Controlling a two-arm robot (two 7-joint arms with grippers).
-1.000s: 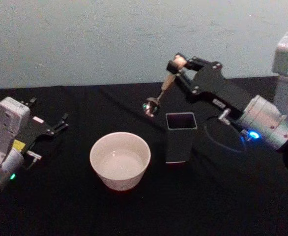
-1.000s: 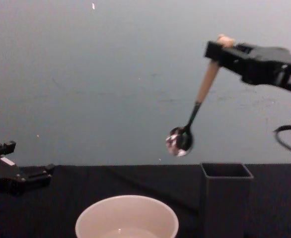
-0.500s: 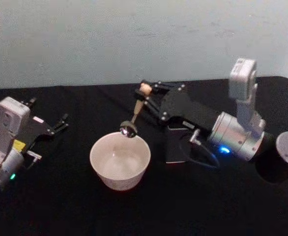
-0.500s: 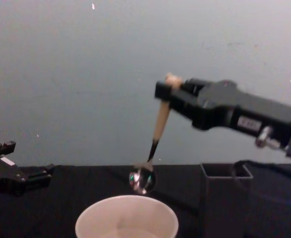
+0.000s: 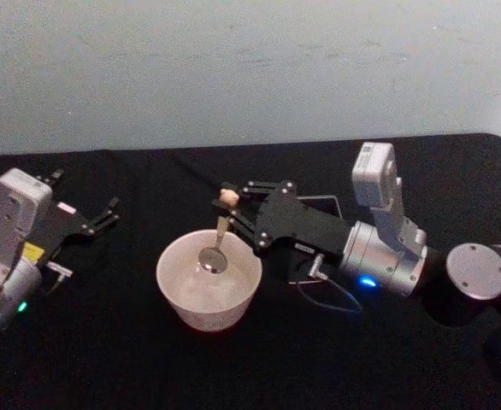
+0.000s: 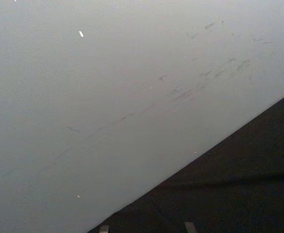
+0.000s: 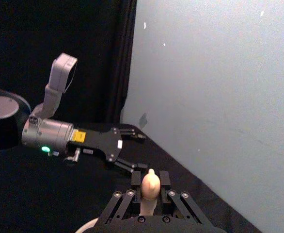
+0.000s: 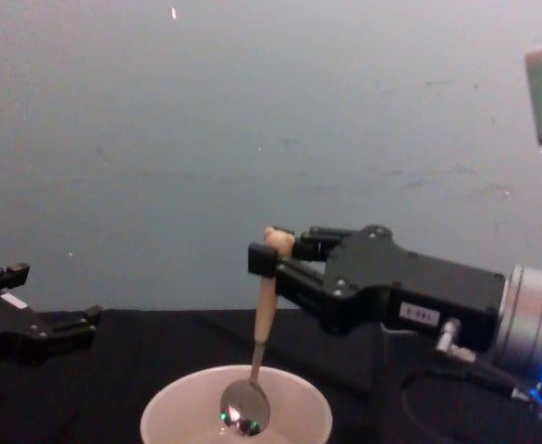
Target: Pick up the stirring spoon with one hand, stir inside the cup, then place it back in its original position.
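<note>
Black table [image 5: 105, 342]; right gripper [image 5: 228, 203] clamps stirring spoon [image 8: 264, 319], chest view showing bowl inside cup [image 8: 301, 400].

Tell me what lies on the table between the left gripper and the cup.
The stretch is bare: in the head view, plain black tablecloth runs from the left gripper to the cup.
</note>
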